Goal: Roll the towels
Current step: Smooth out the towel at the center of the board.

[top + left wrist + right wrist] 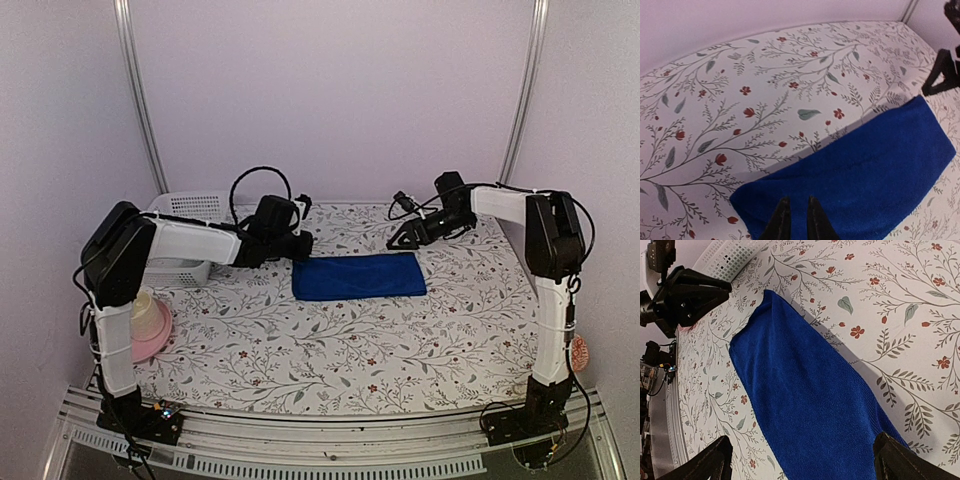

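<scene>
Two risks hang over the blue towel (358, 276), flat near the counter's (300, 345) middle: my left pincer (798, 222), tips almost together over its left end, may catch only one layer, and my right pincer (802, 460), spread wide over the other end, may skew the roll.

towel (359, 276) on table (300, 350) centre | basket (195, 207) back-left on table | bowl (155, 335) before basket

Top view high and distant, looking down and forward, both wrist views low, close, sharing the blue towel (358, 276)
</scene>
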### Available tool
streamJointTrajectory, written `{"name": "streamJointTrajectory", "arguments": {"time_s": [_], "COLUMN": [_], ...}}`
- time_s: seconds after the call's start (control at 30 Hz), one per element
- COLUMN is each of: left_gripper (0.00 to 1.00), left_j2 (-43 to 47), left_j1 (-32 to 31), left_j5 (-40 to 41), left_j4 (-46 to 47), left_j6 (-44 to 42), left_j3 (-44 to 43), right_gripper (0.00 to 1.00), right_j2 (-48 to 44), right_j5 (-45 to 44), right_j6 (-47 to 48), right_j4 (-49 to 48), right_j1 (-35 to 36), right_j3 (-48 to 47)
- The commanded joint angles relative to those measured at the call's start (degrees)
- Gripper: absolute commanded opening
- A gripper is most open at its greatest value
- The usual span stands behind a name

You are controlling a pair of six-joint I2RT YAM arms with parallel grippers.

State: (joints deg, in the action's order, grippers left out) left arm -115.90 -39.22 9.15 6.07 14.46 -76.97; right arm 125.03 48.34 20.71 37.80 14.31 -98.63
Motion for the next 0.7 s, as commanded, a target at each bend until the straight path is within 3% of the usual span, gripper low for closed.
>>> {"name": "streamJointTrajectory", "arguments": {"time_s": [0.0, 0.23, 0.67], "left_gripper": [0.1, 0.05, 0.03], "left_j2": [-1.7, -4.0, -4.3], "left_j1": [-1.9, -2.8, -2.9], "left_j5": [-6.7, -4.3, 1.3], "left_j4": [3.3, 2.2, -0.8], "left_j6": [4.5, 6.3, 10.6], "left_j3": [2.1, 2.8, 9.4], "right_gripper": [0.99, 0.99, 0.99], "right_j2": [2.7, 5.0, 11.6], "right_j5": [3.4, 5.9, -0.8], "right_j6": [-1.6, -4.4, -10.5], "right_j4": [-1.4, -3.8, -5.4], "right_j1": [0.4, 0.2, -3.9], "right_j3": [0.2, 0.7, -1.0]}}
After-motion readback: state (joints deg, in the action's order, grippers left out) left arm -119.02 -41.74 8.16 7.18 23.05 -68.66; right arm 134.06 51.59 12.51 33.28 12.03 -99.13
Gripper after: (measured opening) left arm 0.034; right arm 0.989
